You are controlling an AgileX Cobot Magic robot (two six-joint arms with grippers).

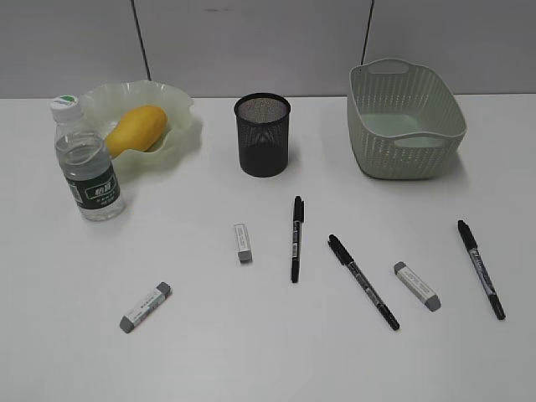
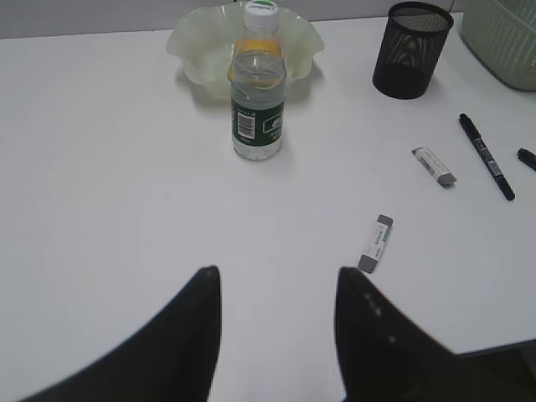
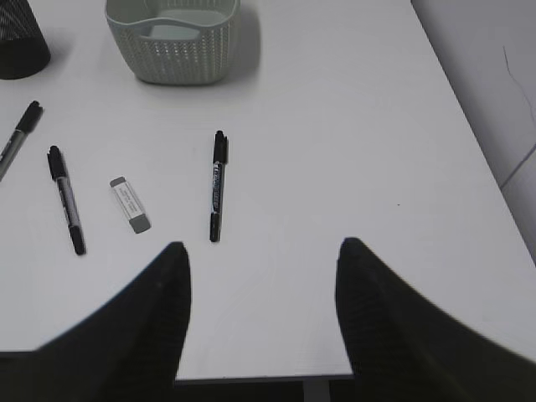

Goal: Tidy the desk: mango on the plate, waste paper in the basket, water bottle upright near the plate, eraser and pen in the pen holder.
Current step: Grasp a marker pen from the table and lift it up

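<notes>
Presently the left end effector (image 2: 276, 335) hovers well above bare surface (image 2: 109, 167) with its jaws apart and nothing between them. The right end effector (image 3: 261, 327) does the same near the surface's front edge, jaws spread wide, empty.

Outward from the left: nearest eraser (image 2: 376, 243) lies flat just ahead and to the right; a second eraser (image 2: 435, 166) farther on. The water bottle (image 2: 257, 92) stands upright, right in front of the plate (image 2: 188, 46), and the mango (image 1: 137, 128) already rests in the plate. The pen holder (image 2: 410, 50) stands well back, upright.

Outward from the right: a pen (image 3: 217, 184) lies just ahead, then a third eraser (image 3: 130, 203), then another pen (image 3: 65, 198). The basket (image 3: 172, 38) sits at the back. No waste paper can be made out loose on the surface; none can be seen in the basket.

Counts, exterior view: three erasers, three pens, one bottle, one mango, one plate, one holder, one basket.

Handling, judged: erasers are light, slightly soft and grippy; take across the short width at mid-length. Pens are light, stiff, smooth, prone to roll; pinch mid-barrel, across the axis.
</notes>
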